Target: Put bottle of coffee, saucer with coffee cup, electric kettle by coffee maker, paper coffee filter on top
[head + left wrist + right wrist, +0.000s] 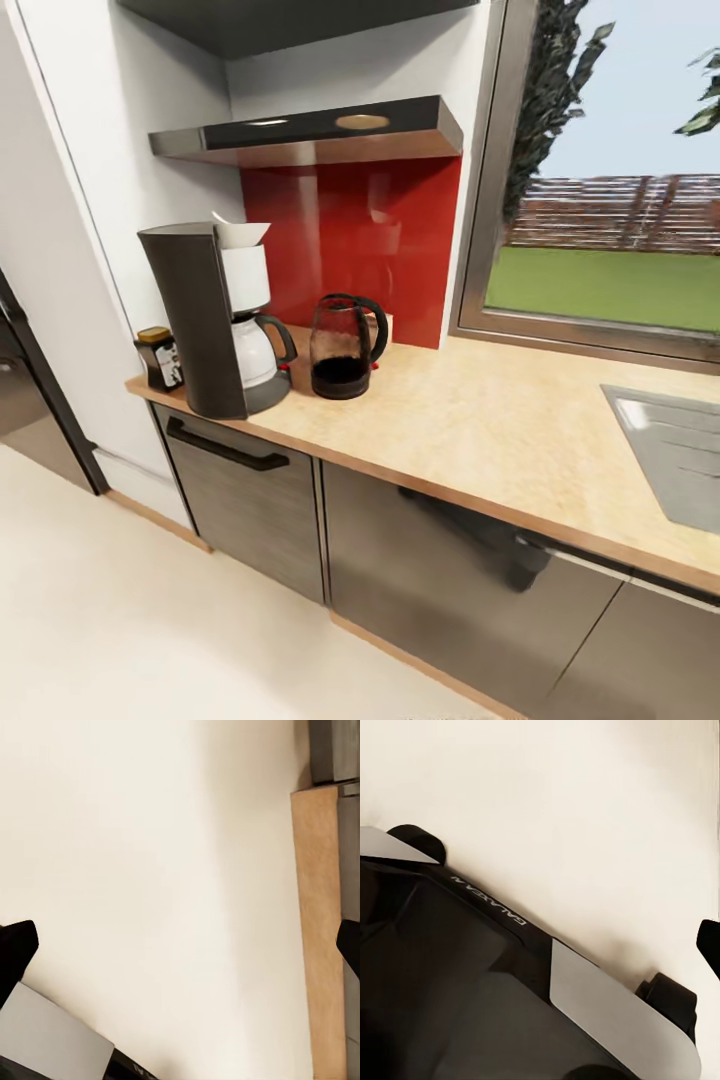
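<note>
Glass electric kettle (347, 346) stands beside the coffee maker (215, 320) on the countertop (470, 430).

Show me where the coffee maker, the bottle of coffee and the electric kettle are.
coffee maker (196, 320): head view, on its dark grey side panel.
bottle of coffee (160, 362): head view, on the jar's dark body.
electric kettle (340, 345): head view, on its clear glass body.

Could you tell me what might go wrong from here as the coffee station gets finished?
1. The bottle of coffee stands near the countertop's left end; a nudge could tip it off.
2. The paper coffee filter sits loosely atop the coffee maker; a bump could dislodge it.
3. The electric kettle crowds the coffee maker, leaving little room between them for a saucer.
</note>
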